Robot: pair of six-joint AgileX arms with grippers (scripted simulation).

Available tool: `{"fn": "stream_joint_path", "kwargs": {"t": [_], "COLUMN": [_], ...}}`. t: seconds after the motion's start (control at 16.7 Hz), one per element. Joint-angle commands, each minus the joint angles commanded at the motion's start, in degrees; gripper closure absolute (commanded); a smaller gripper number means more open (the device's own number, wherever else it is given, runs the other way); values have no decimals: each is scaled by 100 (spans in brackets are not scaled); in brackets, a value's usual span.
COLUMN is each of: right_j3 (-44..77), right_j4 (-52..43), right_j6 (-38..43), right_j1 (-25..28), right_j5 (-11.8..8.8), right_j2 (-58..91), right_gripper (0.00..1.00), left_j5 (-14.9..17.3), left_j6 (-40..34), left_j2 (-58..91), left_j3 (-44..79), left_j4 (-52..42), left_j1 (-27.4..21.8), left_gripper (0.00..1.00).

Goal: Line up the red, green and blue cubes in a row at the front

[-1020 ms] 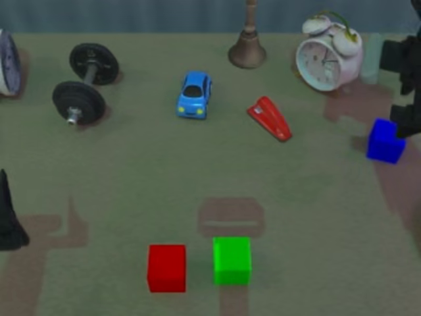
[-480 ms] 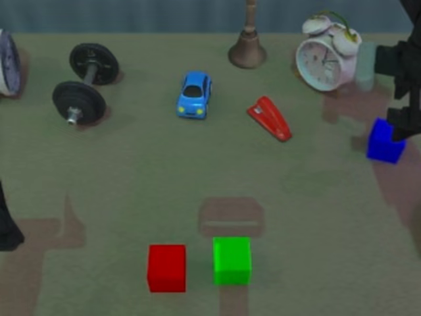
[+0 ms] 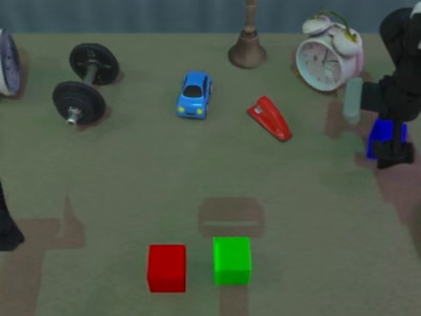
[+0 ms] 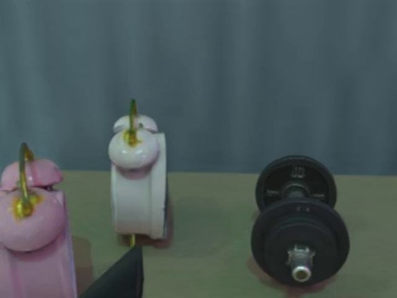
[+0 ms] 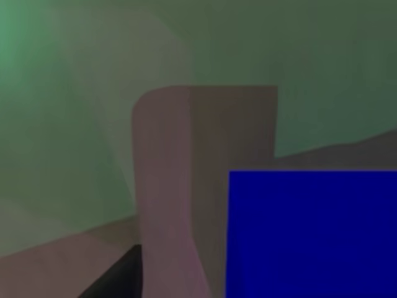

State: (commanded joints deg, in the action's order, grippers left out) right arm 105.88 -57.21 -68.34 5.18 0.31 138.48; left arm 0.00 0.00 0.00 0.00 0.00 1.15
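Covering the table (image 3: 131, 178), olive-green felt-like matting.

Light soft, even, no glare. Brownish blocky shadows on table (image 3: 131, 178), darkest under right gripper (image 3: 393, 141) beside blue cube (image 3: 377, 135). Right wrist view murky, hazy close up. Left wrist view clear, a bit dim.

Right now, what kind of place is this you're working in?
Probably a simulated tabletop test scene: a plain green table scattered with unrelated props, such as a dumbbell, pink alarm clock and blue toy car.
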Motion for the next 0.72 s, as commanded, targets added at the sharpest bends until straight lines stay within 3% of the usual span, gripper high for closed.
{"fn": "stream_joint_path", "kwargs": {"t": [0.24,0.72], "right_j3": [-45,-45], "right_j4": [53,53], "right_j6": [-1,-1], "right_j1": [1,1], "right_j5": [0,0], "right_j2": [26,26], "right_gripper": [0,60], "left_j5": [0,0], "left_j6": [0,0], "left_j2": [0,0], "left_j3": [0,0], "left_j4": [0,0], "left_j1": [0,0], "left_gripper": [0,0]}}
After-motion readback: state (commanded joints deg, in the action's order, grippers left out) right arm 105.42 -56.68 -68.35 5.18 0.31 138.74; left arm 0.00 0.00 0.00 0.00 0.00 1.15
